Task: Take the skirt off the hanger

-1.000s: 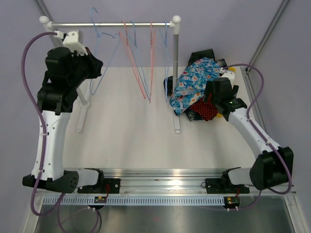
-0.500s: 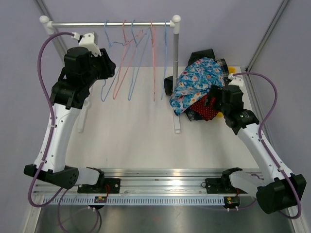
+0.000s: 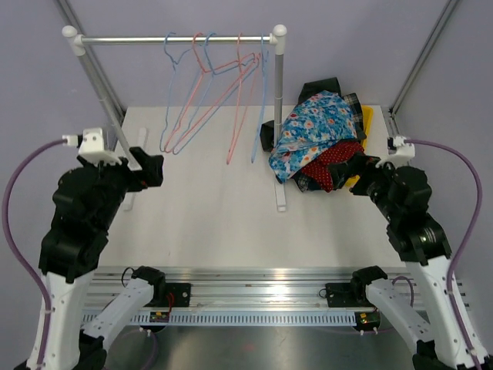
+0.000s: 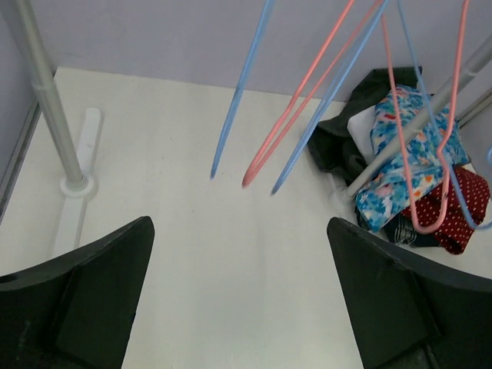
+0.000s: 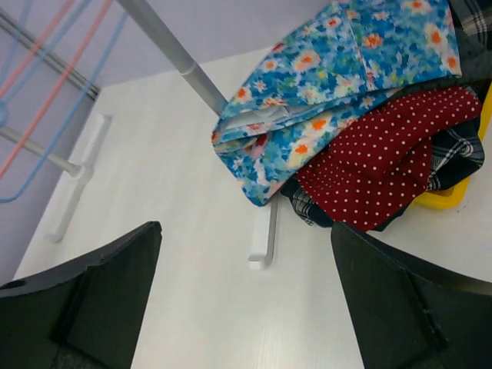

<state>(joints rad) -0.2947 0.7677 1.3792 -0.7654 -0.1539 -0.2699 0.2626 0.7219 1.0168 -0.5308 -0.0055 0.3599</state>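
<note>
Skirt [image 3: 312, 127] drapes over pile [image 3: 333, 171]; pile mostly hidden.

Yellow container [image 5: 452, 201], perhaps a bin, beneath clothes pile [image 5: 361, 84]

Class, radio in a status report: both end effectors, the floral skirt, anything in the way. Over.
Left end effector open, empty; right end effector open, empty. Floral skirt atop clothes pile, unhung. Hangers bare on rail; rack post against pile.
</note>
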